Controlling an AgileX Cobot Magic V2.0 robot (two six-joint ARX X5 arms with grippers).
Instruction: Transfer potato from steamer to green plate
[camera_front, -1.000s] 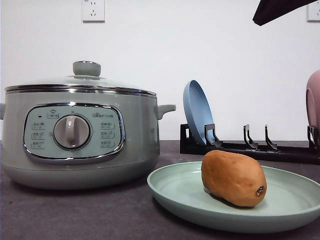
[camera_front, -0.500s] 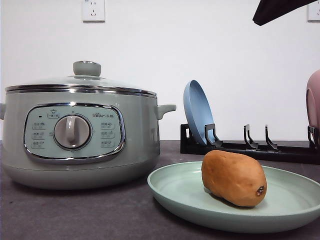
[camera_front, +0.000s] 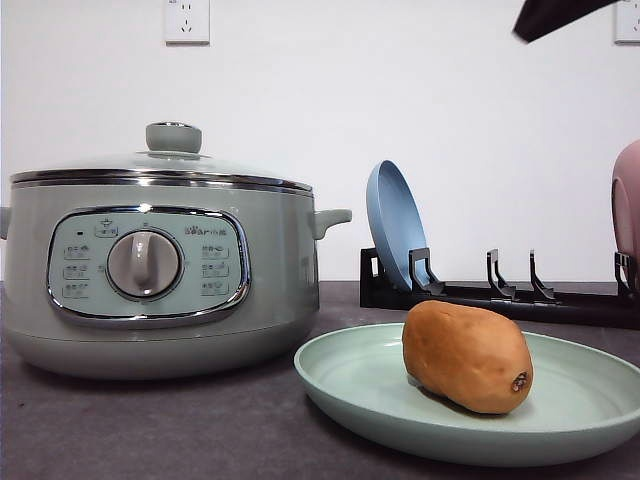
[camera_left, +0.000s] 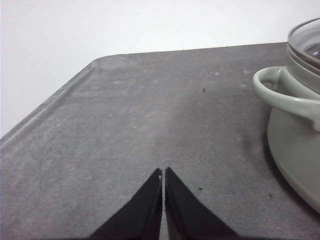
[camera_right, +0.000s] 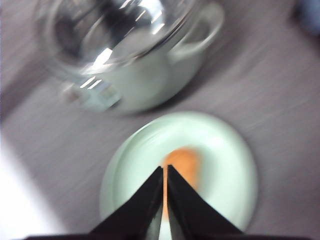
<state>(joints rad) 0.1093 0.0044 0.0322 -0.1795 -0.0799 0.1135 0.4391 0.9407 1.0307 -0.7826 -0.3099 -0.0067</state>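
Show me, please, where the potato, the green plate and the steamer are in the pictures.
potato (camera_front: 467, 356), front view, middle of its orange-brown skin.
green plate (camera_front: 340, 372), front view, bare inner surface near its left rim.
steamer (camera_front: 270, 260), front view, pale green side wall right of the control panel.

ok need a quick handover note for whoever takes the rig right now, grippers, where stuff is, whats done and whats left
Left gripper: shut, empty, low over bare table beside the steamer.
Right gripper: shut, empty, high above the green plate; its view is motion-blurred.
Potato: lying on the green plate, nothing touching it.
Steamer: on the table left of the plate, glass lid on.
Done: potato is out of the steamer and on the plate.
Left: apparently nothing but parking the arms.
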